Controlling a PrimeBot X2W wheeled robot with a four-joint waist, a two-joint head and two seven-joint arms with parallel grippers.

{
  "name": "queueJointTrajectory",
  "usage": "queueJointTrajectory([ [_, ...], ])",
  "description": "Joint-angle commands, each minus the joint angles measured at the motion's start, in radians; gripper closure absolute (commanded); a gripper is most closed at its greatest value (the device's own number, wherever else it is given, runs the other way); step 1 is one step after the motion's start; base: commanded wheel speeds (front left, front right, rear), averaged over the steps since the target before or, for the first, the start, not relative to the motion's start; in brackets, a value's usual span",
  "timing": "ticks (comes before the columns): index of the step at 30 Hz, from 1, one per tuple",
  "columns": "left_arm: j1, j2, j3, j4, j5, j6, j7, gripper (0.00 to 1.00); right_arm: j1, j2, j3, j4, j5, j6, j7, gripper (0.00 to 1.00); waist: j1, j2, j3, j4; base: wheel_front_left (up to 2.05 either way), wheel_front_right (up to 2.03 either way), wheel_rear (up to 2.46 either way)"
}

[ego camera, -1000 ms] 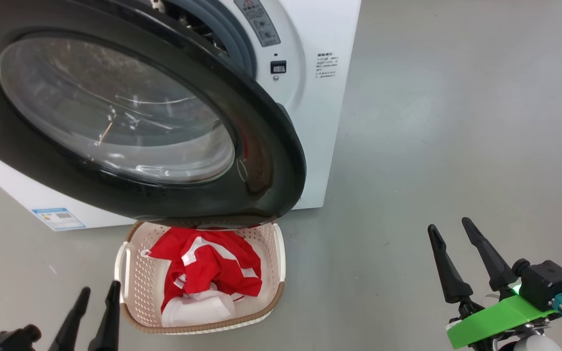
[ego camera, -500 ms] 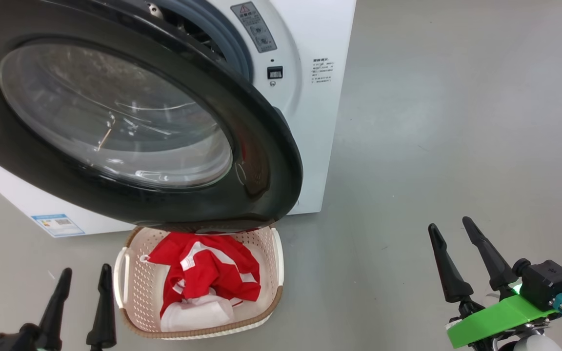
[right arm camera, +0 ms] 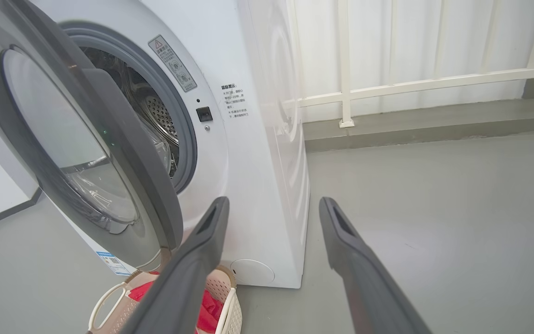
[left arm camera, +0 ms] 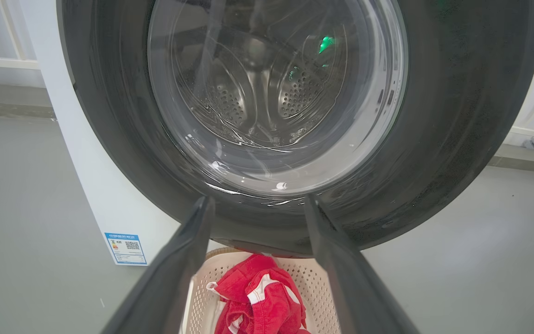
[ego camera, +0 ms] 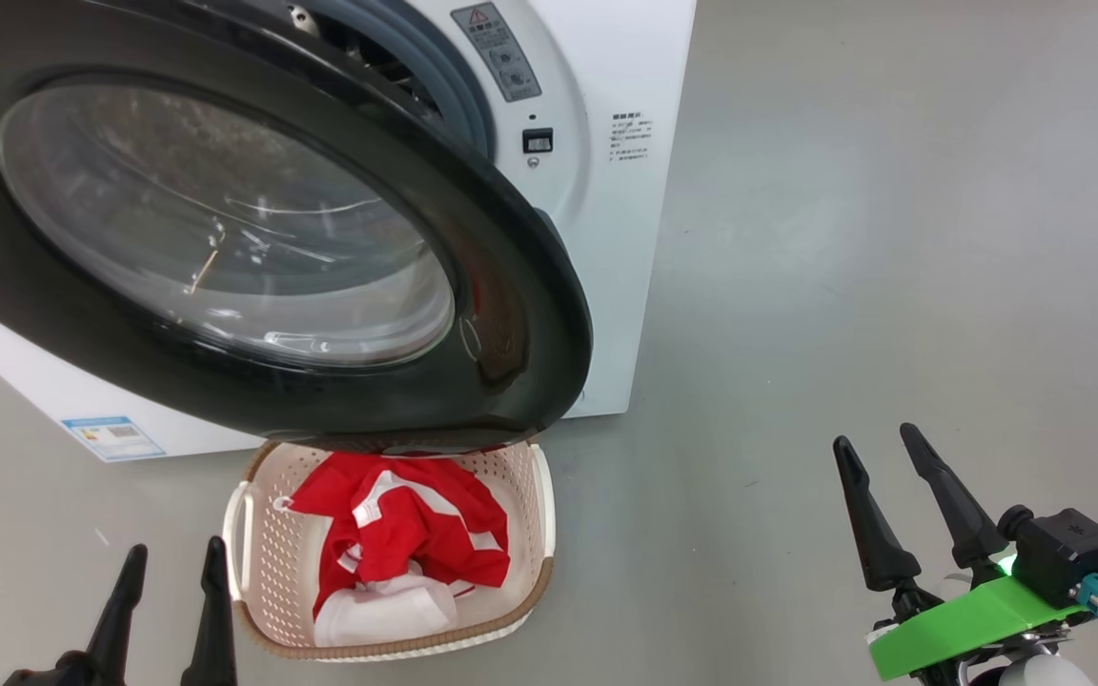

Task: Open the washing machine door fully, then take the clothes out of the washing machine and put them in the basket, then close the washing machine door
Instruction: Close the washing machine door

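Left gripper [ego camera: 175, 551] hangs low at the near left corner of the basket [ego camera: 387, 646], fingers apart, holding nothing and pointing toward the washing machine door [ego camera: 530, 314]. Right gripper [ego camera: 875, 438] hangs well apart to the right over bare floor [ego camera: 892, 238], fingers likewise apart and holding nothing. Between them, the basket stands on the floor directly in front of the washing machine [ego camera: 625, 238], and the clothes [ego camera: 406, 519] lie bunched inside it, red with white parts. Judged from this, the unloading step is complete: the left wrist view, looking through the door glass, shows no red fabric in the steel drum [right arm camera: 155, 111]. One step remains, closing the door, which stands ajar at an angle, with the grey gasket [right arm camera: 188, 139] exposed behind its free edge. Note that the door's lower rim overhangs the far end of the basket; whether the two clear each other cannot be told. A blue label [ego camera: 111, 433] marks the lower cabinet corner, and a white railing [right arm camera: 415, 83] runs behind the machine.
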Motion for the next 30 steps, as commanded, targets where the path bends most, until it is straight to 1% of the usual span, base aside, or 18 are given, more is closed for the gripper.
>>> queueJointTrajectory([
  [1, -0.014, 0.006, 0.038, -0.025, 0.006, -0.006, -0.012, 0.00, 0.004, -0.012, 0.012, -0.027, -0.006, 0.006, -0.006, 0.00, 0.0000, 0.0000, 0.001, 0.002, 0.00, 0.00, 0.00],
  [4, -0.019, 0.005, 0.034, -0.029, 0.009, -0.006, -0.012, 0.00, 0.001, -0.013, 0.015, -0.029, -0.008, 0.006, -0.006, 0.00, 0.0000, 0.0000, 0.003, 0.010, 0.00, 0.00, 0.00],
  [5, -0.021, 0.005, 0.031, -0.030, 0.010, -0.006, -0.012, 0.00, -0.001, -0.012, 0.018, -0.030, -0.007, 0.006, -0.006, 0.09, 0.0000, 0.0000, 0.004, 0.014, 0.00, 0.00, 0.00],
  [6, -0.024, 0.004, 0.027, -0.031, 0.010, -0.006, -0.012, 0.00, -0.002, -0.010, 0.021, -0.030, -0.002, 0.006, -0.006, 0.50, 0.0000, 0.0000, 0.005, 0.020, 0.00, 0.00, 0.00],
  [7, -0.026, 0.003, 0.023, -0.031, 0.010, -0.006, -0.012, 0.00, -0.005, -0.009, 0.026, -0.031, 0.004, 0.006, -0.006, 0.80, 0.0000, 0.0000, 0.005, 0.027, 0.00, 0.00, 0.00],
  [8, -0.028, 0.001, 0.018, -0.029, 0.009, -0.006, -0.012, 0.00, -0.007, -0.009, 0.032, -0.031, 0.009, 0.006, -0.006, 1.00, 0.0000, 0.0000, 0.006, 0.035, 0.00, 0.00, 0.00],
  [12, -0.030, -0.005, -0.006, -0.027, 0.007, -0.006, -0.012, 0.00, -0.026, -0.010, 0.061, -0.027, 0.016, 0.006, -0.006, 1.00, 0.0000, 0.0000, 0.007, 0.072, 0.00, 0.00, 0.00],
  [17, -0.028, -0.011, -0.043, -0.021, 0.001, -0.006, -0.012, 0.00, -0.061, -0.014, 0.118, -0.016, 0.020, 0.006, -0.006, 1.00, 0.0000, 0.0000, 0.012, 0.136, 0.00, 0.00, 0.00],
  [18, -0.028, -0.011, -0.043, -0.021, 0.001, -0.006, -0.012, 0.00, -0.061, -0.014, 0.118, -0.016, 0.020, 0.006, -0.006, 1.00, 0.0000, 0.0000, 0.012, 0.136, 0.00, 0.00, 0.00],
  [22, -0.036, -0.013, -0.068, -0.014, -0.005, -0.006, -0.012, 0.00, -0.102, -0.012, 0.163, -0.004, 0.031, 0.006, -0.006, 1.00, 0.0000, 0.0000, 0.023, 0.191, 0.00, 0.00, 0.00],
  [30, -0.056, -0.014, -0.110, -0.007, -0.041, -0.006, -0.012, 0.00, -0.193, 0.004, 0.217, 0.028, 0.042, 0.006, -0.006, 1.00, 0.0000, 0.0000, 0.054, 0.287, 0.00, 0.00, 0.00],
])
